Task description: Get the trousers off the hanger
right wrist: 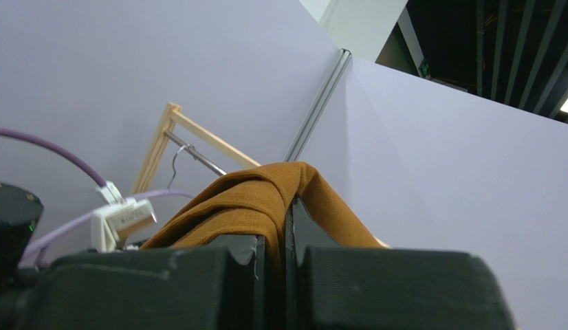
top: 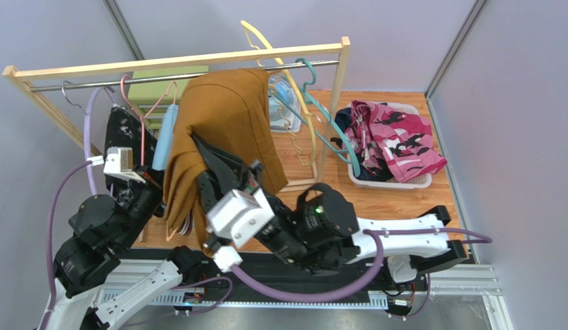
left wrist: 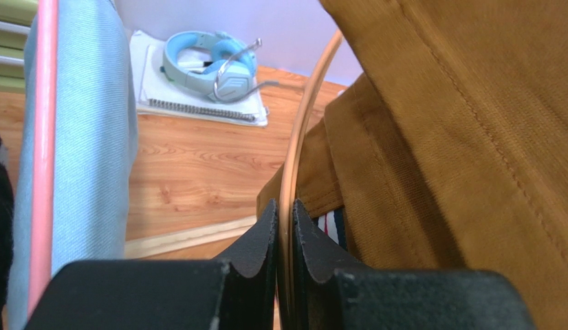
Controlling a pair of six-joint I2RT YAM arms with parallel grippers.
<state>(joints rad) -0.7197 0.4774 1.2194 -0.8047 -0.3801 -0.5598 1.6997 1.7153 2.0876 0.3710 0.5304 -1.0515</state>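
The mustard-brown trousers (top: pixel 225 124) hang draped from my grippers, bunched toward the front. My right gripper (top: pixel 199 146) is shut on a fold of them, and the cloth is pinched between its fingers in the right wrist view (right wrist: pixel 285 214). My left gripper (top: pixel 155 180) is shut on the thin copper-coloured hanger wire (left wrist: pixel 309 103), just left of the mustard cloth (left wrist: pixel 472 137). Light blue trousers (top: pixel 167 130) on a pink hanger (left wrist: pixel 42 137) and black speckled trousers (top: pixel 122 130) hang further left. Pink print trousers (top: pixel 393 134) lie over dark navy ones (top: pixel 343 121).
A wooden rack (top: pixel 177 62) with a metal rail spans the back. A white basket (top: pixel 421 182) at the right holds the pink and navy garments. Yellow (top: pixel 256 34) and teal (top: pixel 321 103) hangers hang bare. Blue headphones (left wrist: pixel 211 62) lie on a notebook behind the rack.
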